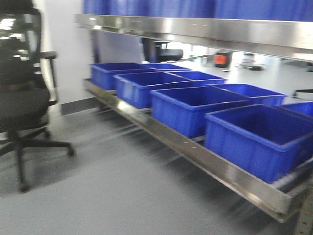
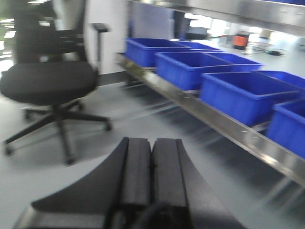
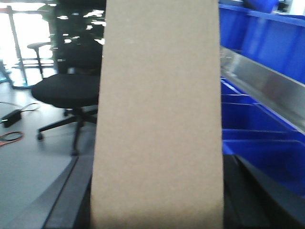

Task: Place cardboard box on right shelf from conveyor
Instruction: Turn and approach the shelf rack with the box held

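The cardboard box fills the middle of the right wrist view as a plain tan face without marks. Its upper and lower ends are both cut off by the picture edges, so the full length cannot be seen, and it hides everything behind it. Its long axis runs up the picture, straight away from the camera.

The right gripper holds the box. Dark fingers show low at each side, close against its edges, with the jaws spread as wide as the box. The fingertips are hidden. The box is held up above the grey floor, near the right shelf. The steel lip of this shelf crosses the right side of the picture, with blue bins above and below it.

The left gripper is closed, its two black pads pressed together with nothing between them. In front of it is a black office chair, and a row of the bins stands on the low steel shelf.

The front view is blurred by motion, and the edges of the bins and of the steel lips are soft.
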`<state>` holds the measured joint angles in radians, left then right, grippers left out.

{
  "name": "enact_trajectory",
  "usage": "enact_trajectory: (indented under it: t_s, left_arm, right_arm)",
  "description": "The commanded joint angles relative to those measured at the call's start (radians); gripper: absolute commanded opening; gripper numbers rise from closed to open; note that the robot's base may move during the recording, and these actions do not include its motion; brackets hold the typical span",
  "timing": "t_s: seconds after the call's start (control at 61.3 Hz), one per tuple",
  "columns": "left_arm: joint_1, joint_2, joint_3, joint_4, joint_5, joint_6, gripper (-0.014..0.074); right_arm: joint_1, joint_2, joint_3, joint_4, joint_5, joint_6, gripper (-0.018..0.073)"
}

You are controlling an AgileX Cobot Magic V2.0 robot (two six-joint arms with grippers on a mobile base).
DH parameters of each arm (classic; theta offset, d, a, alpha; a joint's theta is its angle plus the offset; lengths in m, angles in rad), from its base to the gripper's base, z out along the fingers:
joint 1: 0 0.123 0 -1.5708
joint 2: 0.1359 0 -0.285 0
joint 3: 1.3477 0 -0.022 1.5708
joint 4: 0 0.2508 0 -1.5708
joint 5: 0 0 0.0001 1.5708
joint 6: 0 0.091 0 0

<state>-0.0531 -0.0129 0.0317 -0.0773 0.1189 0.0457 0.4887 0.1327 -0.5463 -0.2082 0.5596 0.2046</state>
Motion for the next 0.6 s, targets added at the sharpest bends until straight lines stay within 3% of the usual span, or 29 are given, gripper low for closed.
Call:
enact_trajectory:
  t_s: [0.0,0.587]
  left_arm:
    - [-0.002,-0.014,0.009,-0.006,-0.085,0.0,-0.0116]
    - [0.0,-0.014,0.009,-0.006,-0.085,0.0,-0.0116]
  right_arm:
    - [-0.004,0.013,-0.027,-0.02,-0.101,-0.008,0.0172]
    - [-0.004,0.013,-0.027,-0.02,-0.101,-0.008,0.0172]
